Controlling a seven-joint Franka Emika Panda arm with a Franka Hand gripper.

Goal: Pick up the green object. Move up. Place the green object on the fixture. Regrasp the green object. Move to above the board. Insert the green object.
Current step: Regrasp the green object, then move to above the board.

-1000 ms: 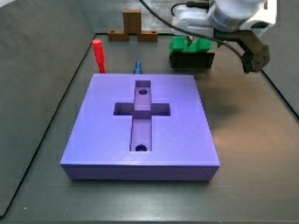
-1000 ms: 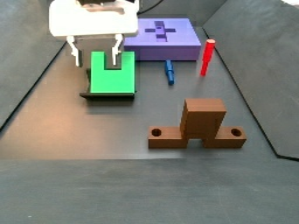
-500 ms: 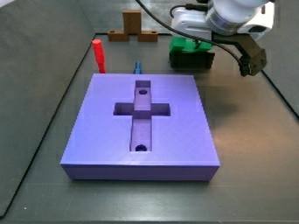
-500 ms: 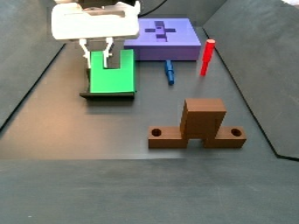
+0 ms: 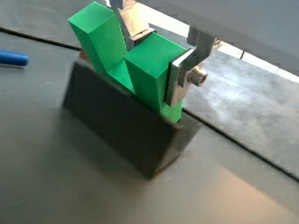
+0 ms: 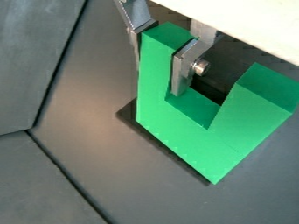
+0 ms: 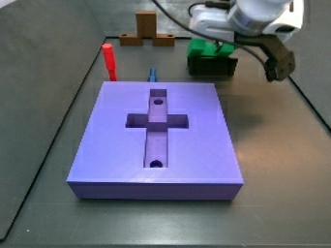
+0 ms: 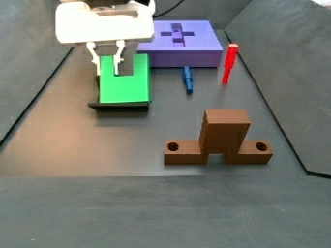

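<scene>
The green object (image 5: 107,42) is a bright green U-shaped block standing upright in the dark fixture (image 5: 117,122), notch upward. It shows in both wrist views (image 6: 205,136) and both side views (image 7: 207,48) (image 8: 126,87). My gripper (image 5: 156,70) straddles one prong of it, a silver finger pressed on each face, shut on the block (image 6: 160,66). In the side views the gripper (image 8: 116,60) sits right over the fixture (image 7: 211,68), behind the board's (image 7: 195,145) far right corner. The board (image 8: 162,44) is a purple slab with a cross-shaped recess.
A thin red peg (image 7: 110,61) (image 8: 229,63) stands by the board's far left corner. A small blue piece (image 7: 151,74) (image 8: 187,77) lies beside it. A brown block shaped like an upside-down T stands farther back. Dark tray walls rise around the floor.
The fingers stood wide apart around the green prong a second ago and have since closed onto it. The block and fixture have not moved.
</scene>
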